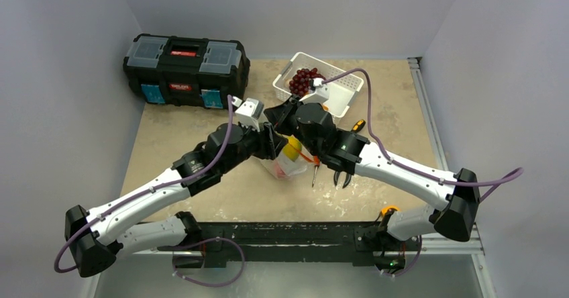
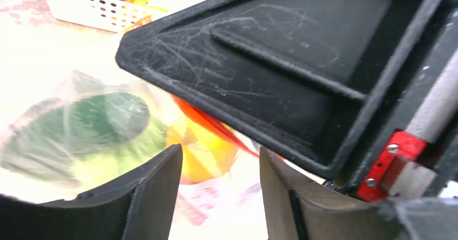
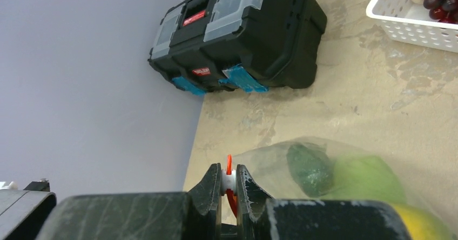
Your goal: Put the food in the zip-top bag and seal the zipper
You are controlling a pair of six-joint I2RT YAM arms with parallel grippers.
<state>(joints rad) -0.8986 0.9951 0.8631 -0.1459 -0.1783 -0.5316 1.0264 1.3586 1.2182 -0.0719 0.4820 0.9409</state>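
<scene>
The clear zip-top bag (image 1: 287,167) lies mid-table under both wrists. Through it in the right wrist view I see a dark green cucumber (image 3: 309,168), a light-green cabbage (image 3: 370,178) and a yellow citrus (image 3: 424,225). My right gripper (image 3: 229,183) is shut on the small white slider (image 3: 229,179) of the orange-red zipper (image 3: 229,163). My left gripper (image 2: 220,194) hovers over the bag beside the citrus (image 2: 205,153), its jaws apart and nothing clearly pinched. The zipper (image 2: 208,122) runs under the right gripper's black body. From above, the left gripper (image 1: 276,143) and right gripper (image 1: 287,118) nearly touch.
A black toolbox (image 1: 184,70) stands at the back left. A white slotted basket (image 1: 339,91) with dark red grapes (image 1: 305,80) sits at the back centre. A screwdriver (image 1: 314,172), pliers (image 1: 342,177) and another screwdriver (image 1: 359,125) lie right of the bag.
</scene>
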